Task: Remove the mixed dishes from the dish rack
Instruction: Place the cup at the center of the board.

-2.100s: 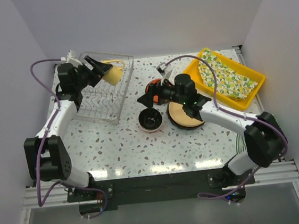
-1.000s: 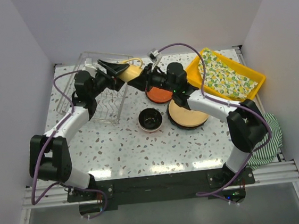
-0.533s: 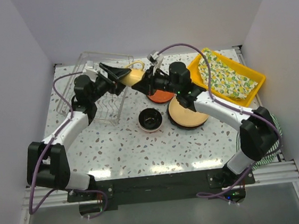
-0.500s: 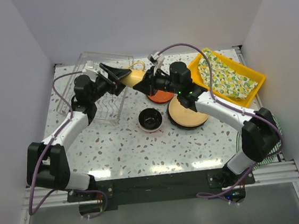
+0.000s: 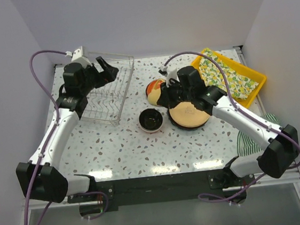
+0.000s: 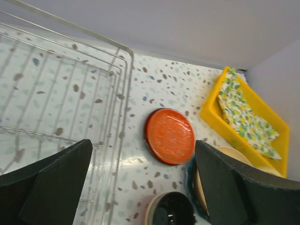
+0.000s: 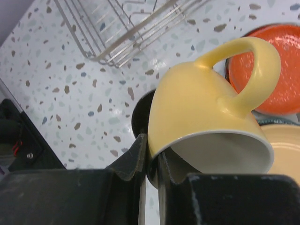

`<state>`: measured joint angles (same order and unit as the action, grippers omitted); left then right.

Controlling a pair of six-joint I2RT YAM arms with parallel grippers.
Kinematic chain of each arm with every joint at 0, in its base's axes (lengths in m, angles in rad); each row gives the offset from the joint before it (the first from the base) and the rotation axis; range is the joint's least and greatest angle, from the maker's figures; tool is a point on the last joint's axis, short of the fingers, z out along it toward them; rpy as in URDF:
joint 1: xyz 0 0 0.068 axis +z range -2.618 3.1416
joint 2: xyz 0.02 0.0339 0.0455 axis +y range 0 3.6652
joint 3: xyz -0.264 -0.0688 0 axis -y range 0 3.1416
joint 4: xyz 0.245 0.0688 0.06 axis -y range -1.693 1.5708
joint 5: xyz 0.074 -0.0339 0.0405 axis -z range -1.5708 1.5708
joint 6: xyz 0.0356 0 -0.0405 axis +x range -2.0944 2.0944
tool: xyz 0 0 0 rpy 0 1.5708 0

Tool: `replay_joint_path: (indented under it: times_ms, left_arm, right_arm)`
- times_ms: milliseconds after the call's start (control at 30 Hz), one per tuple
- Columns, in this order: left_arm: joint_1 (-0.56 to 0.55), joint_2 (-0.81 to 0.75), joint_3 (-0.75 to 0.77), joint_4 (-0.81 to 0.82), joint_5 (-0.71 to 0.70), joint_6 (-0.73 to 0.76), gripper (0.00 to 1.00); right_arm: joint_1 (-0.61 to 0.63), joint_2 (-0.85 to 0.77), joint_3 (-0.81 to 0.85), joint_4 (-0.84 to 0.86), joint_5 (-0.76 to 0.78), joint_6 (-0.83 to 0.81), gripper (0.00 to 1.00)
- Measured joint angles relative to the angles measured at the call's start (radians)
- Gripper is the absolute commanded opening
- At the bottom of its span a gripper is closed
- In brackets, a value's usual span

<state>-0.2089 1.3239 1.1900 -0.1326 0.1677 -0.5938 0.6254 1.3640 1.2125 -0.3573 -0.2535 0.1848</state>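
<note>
The right arm (image 5: 236, 115) reaches in over the middle of the counter (image 5: 121, 147), and its jaws are closed down tight on the rim of the cream mug (image 7: 201, 117), one finger inside the lip and one outside. The mug is held off the counter and tipped, with its mouth turned toward the wrist camera and its handle sticking up and away. From overhead it hangs among three dishes. The orange plate (image 5: 151, 86) lies just behind it, the black bowl (image 5: 151, 120) sits below and to the left, and the tan-yellow plate (image 5: 189, 114) is close by on the right. That plate rests on a darker plate (image 6: 191, 183) whose teal rim shows in the left wrist view.

Over on the left, the left arm (image 5: 60, 130) is stretched out to the dish rack (image 5: 118, 102). Its jaws are spread wide and have hold of nothing, and the two dark fingers (image 6: 51, 187) frame the view of the rack's wires and the orange plate beyond. The rack stands flat on the counter at the far left, well apart from the mug.

At the far right corner sits the yellow tray (image 5: 255, 88), angled, with the lemon-print cloth (image 5: 227, 77) lying in it. A striped green cloth (image 5: 248, 140) pokes out at the right edge of the counter, beneath the right arm.
</note>
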Motion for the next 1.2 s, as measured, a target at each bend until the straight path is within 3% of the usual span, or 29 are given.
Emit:
replay_joint_path:
  times_ms: [267,467,800,1133,1200]
  left_arm:
    - [-0.001,-0.03,0.059,-0.117,-0.251,0.278,0.98]
    - [-0.001,-0.03,0.06,-0.148,-0.36,0.375,0.98]
    - [-0.014,-0.03,0.064,-0.17,-0.43,0.43,0.98]
    - [-0.028,-0.047,0.064,-0.188,-0.463,0.449,0.98]
    - [-0.029,-0.051,0.064,-0.188,-0.465,0.449,0.98]
  right_arm:
    - [0.013,-0.018,0.069,-0.386,0.031,-0.059,0.0]
    - [0.128,-0.013,0.071,-0.575,0.146,-0.056,0.0]
    - [0.328,0.162,0.095,-0.632,0.262,-0.014,0.0]
    - [0.429,0.305,0.096,-0.634,0.339,-0.005,0.0]
    - [0.435,0.305,0.094,-0.629,0.341,-0.002,0.09]
